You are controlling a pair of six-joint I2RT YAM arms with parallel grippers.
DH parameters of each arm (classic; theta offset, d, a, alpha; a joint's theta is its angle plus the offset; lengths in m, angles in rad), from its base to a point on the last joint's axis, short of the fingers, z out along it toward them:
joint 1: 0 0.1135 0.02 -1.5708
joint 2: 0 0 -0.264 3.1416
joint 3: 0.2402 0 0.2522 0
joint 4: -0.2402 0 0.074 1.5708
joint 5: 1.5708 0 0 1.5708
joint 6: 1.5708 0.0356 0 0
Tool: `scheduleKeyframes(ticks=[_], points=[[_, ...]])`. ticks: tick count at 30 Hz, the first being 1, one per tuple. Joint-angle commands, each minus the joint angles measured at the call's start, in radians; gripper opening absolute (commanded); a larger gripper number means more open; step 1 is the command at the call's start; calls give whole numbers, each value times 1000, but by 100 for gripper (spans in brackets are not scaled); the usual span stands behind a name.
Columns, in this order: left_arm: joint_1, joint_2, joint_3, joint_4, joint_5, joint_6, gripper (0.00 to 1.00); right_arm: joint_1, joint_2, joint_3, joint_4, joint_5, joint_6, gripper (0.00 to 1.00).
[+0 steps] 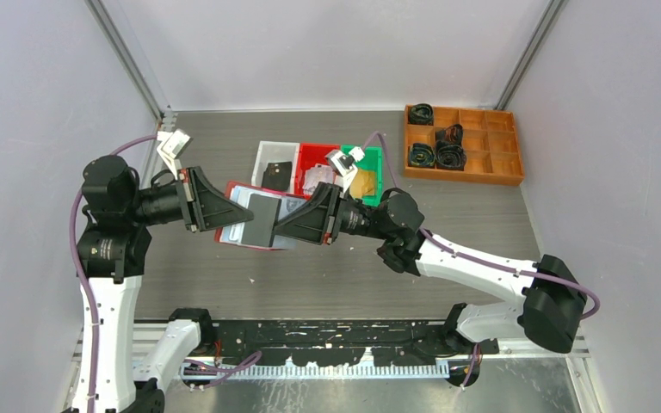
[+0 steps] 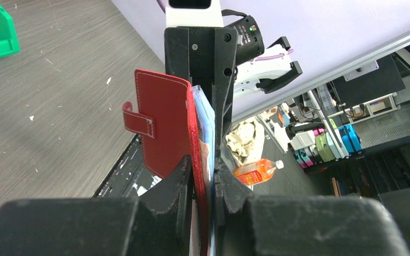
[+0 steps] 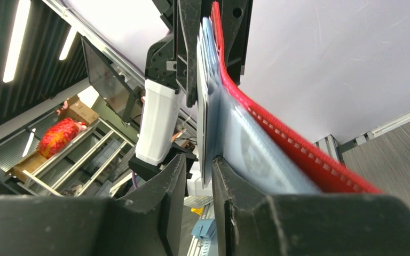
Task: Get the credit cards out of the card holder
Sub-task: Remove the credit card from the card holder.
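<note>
The red card holder [image 1: 226,235] hangs open above the table, and my left gripper [image 1: 243,213] is shut on its left edge. In the left wrist view the card holder [image 2: 163,122] stands on edge between the fingers of the left gripper [image 2: 203,162], snap tab to the left. A dark grey credit card [image 1: 262,222] sticks out of its pale sleeves toward my right gripper [image 1: 282,225]. In the right wrist view the credit card's [image 3: 202,122] lower edge lies in the gap of the right gripper [image 3: 198,160], whose jaws stand slightly apart, closing. The red card holder [image 3: 299,154] curves off to the right.
Behind the holder stand a white bin [image 1: 262,153] with a black card [image 1: 278,175], a red bin [image 1: 310,153] with silvery cards, and a green bin [image 1: 373,163] with a gold card [image 1: 362,183]. A wooden compartment tray [image 1: 482,142] with black coils sits at the back right.
</note>
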Motion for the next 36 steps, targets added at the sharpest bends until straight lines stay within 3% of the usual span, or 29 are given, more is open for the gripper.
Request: scheduleKeyframes(ticks=[1, 9, 23, 24, 30, 34, 36], points=[[0, -19, 12, 57, 47, -21, 5, -9, 19, 59, 93, -18, 35, 28], [0, -14, 19, 51, 48, -16, 5, -17, 5, 39, 96, -13, 47, 1], [0, -3, 41, 46, 38, -16, 6, -31, -67, -46, 49, 22, 22, 1], [0, -2, 41, 46, 38, -16, 5, -32, -61, -37, 49, 16, 27, 2], [0, -3, 43, 47, 31, -13, 3, -31, 0, 20, 110, -4, 84, 32], [0, -6, 45, 22, 28, 13, 3, -30, 29, 39, 156, -2, 119, 39], [0, -3, 47, 9, 28, 26, 3, -31, 34, 41, 169, -3, 121, 35]])
